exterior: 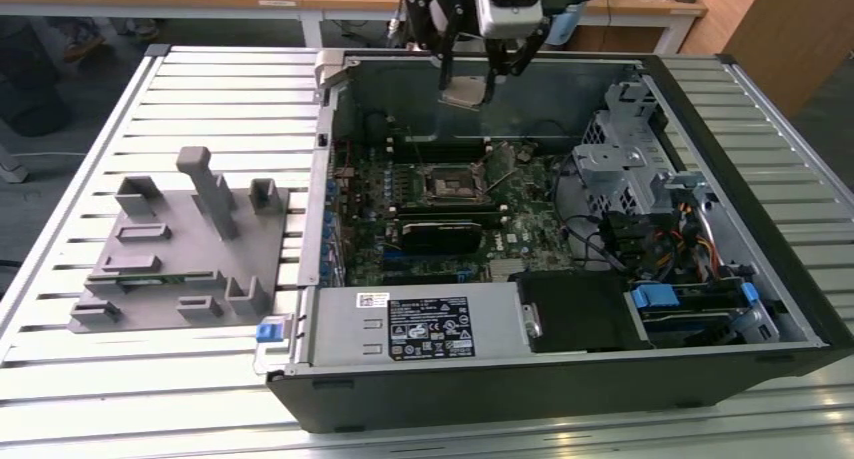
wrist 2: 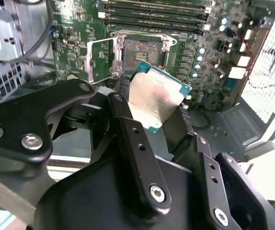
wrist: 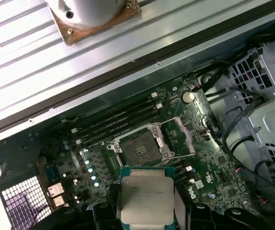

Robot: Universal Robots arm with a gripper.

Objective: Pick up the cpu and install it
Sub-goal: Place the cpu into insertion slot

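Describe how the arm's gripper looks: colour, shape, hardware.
The gripper is matte black metal. It has two jointed linkage fingers, each a slim bar with small holes, pinned by silver socket-head screws. In the exterior view, a light grey and black body sits above the black links.

Items counted: 1 silvery-white square cpu chip (wrist: 144, 195); 1 black metal claw (wrist 2: 152, 98); 1 open black computer case (exterior: 561, 384); 1 green circuit motherboard (exterior: 534, 219); 1 black square socket with a metal frame (exterior: 451, 184); 1 grey plastic block with upright pegs (exterior: 174, 269); 1 slatted metal desk (exterior: 214, 89).
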